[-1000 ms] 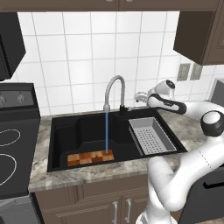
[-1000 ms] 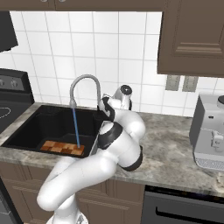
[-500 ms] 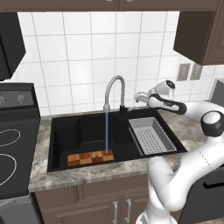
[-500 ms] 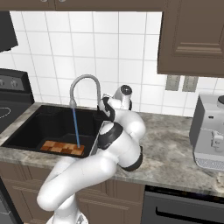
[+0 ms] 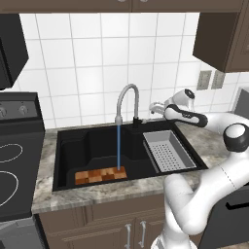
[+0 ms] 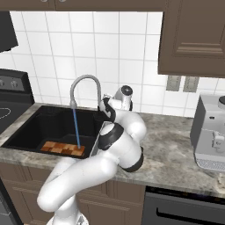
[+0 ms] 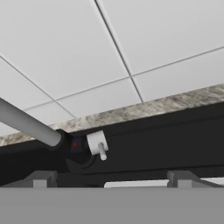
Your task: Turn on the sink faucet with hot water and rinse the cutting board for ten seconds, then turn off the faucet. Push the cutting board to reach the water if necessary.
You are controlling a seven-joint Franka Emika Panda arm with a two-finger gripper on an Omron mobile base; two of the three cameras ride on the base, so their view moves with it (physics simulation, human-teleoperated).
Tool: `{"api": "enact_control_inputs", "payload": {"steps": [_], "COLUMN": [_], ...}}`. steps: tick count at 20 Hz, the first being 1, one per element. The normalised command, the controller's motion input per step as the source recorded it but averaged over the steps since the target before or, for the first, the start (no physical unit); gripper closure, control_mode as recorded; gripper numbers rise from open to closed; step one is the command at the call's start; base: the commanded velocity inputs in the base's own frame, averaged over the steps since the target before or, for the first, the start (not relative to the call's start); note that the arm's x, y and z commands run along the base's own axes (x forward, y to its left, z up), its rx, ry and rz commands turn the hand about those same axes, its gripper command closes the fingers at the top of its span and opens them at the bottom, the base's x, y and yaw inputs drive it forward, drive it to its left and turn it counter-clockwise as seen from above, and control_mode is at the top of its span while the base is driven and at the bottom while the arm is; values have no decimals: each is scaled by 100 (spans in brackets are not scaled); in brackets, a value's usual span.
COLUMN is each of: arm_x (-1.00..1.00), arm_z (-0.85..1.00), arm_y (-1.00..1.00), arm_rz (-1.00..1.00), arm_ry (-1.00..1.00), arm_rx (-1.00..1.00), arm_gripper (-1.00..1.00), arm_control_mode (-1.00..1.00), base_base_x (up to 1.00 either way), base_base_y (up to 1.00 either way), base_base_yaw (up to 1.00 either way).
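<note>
Nothing has changed over the last second: water falls from the faucet onto the cutting board at its 3 o'clock end. The fingers remain released, empty, beside the lever. Rinsing appears under way; shut-off is pending.

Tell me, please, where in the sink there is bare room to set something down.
The sink's raised left floor is bare, bordered by the left wall and the board in front. Behind the board, the floor up to the back wall is free too, apart from the water. The right side is crowded: the grey tray fills it, with the faucet behind.
</note>
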Motion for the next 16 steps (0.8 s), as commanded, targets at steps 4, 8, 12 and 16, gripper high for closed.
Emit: {"api": "enact_control_inputs", "payload": {"steps": [4, 8, 12, 16], "arm_x": [0, 0, 0, 0], "arm_z": [0, 0, 0, 0], "arm_y": [0, 0, 0, 0], "arm_rz": [0, 0, 0, 0], "arm_ry": [0, 0, 0, 0], "arm_rx": [0, 0, 0, 0], "arm_gripper": [-100, -100, -100, -100], "arm_control_mode": [-100, -100, -100, -100], "base_base_x": [0, 0, 0, 0], "base_base_y": [0, 0, 0, 0], "base_base_yaw": [0, 0, 0, 0]}}
